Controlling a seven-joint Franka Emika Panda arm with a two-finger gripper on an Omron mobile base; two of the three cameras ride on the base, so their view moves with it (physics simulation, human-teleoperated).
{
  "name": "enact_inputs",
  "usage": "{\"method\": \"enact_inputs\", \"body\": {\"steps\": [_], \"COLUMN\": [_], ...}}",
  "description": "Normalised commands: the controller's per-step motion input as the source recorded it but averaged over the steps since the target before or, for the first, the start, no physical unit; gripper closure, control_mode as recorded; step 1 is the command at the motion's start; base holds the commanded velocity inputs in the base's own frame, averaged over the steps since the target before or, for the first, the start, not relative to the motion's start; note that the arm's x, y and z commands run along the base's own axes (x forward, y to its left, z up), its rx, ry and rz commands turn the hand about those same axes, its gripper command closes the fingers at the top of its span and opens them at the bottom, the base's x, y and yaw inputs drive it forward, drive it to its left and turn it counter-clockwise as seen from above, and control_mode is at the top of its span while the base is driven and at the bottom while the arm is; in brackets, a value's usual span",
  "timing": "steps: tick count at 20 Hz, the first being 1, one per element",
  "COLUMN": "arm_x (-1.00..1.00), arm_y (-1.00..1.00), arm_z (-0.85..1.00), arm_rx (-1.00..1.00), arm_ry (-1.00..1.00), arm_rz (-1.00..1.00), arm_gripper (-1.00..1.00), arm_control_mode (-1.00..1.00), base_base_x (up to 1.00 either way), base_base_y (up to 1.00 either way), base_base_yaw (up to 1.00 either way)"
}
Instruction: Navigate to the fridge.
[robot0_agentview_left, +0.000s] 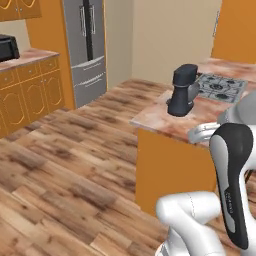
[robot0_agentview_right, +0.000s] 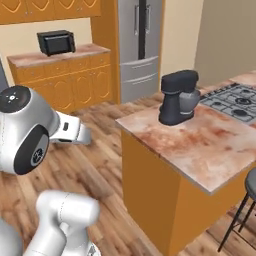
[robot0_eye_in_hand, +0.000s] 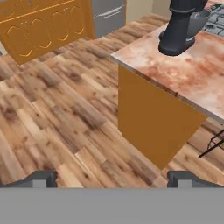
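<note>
The fridge (robot0_agentview_left: 87, 45) stands at the back of the kitchen, a tall grey steel unit with two long handles beside a dark centre seam and two drawers below. In the right base view the fridge (robot0_agentview_right: 140, 45) rises behind the island, between orange cabinets and a beige wall. Only the lower drawers of the fridge (robot0_eye_in_hand: 107, 15) reach the hand view's top edge. My gripper (robot0_eye_in_hand: 113, 179) hangs over the wooden floor, well short of the fridge. It is open, its dark fingertips (robot0_eye_in_hand: 43, 178) wide apart with nothing between them.
An orange island with a marbled counter (robot0_agentview_right: 200, 145) lies to my right, carrying a dark stand mixer (robot0_agentview_right: 177, 97) and a cooktop (robot0_agentview_right: 235, 102). A stool (robot0_agentview_right: 245, 205) stands at its near corner. Orange base cabinets (robot0_agentview_left: 30, 92) with a black microwave (robot0_agentview_right: 56, 42) line the left wall. Wooden floor (robot0_agentview_left: 75, 150) runs to the fridge.
</note>
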Motion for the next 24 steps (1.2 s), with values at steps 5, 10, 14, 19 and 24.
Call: {"method": "enact_inputs", "body": {"steps": [5,10,14,19,24], "arm_x": [0.00,0.00,0.00,0.00,0.00], "arm_y": [0.00,0.00,0.00,0.00,0.00], "arm_z": [0.00,0.00,0.00,0.00,0.00], "arm_rx": [0.00,0.00,0.00,0.00,0.00], "arm_ry": [0.00,0.00,0.00,0.00,0.00], "arm_rz": [0.00,0.00,0.00,0.00,0.00], "arm_gripper": [-1.00,-1.00,-1.00,-1.00,-1.00], "arm_control_mode": [1.00,1.00,1.00,1.00,1.00], "base_base_x": [1.00,1.00,1.00,1.00,1.00], "base_base_y": [0.99,1.00,1.00,1.00,1.00], "base_base_yaw": [-0.26,-0.29,-0.32,-0.33,-0.37]}}
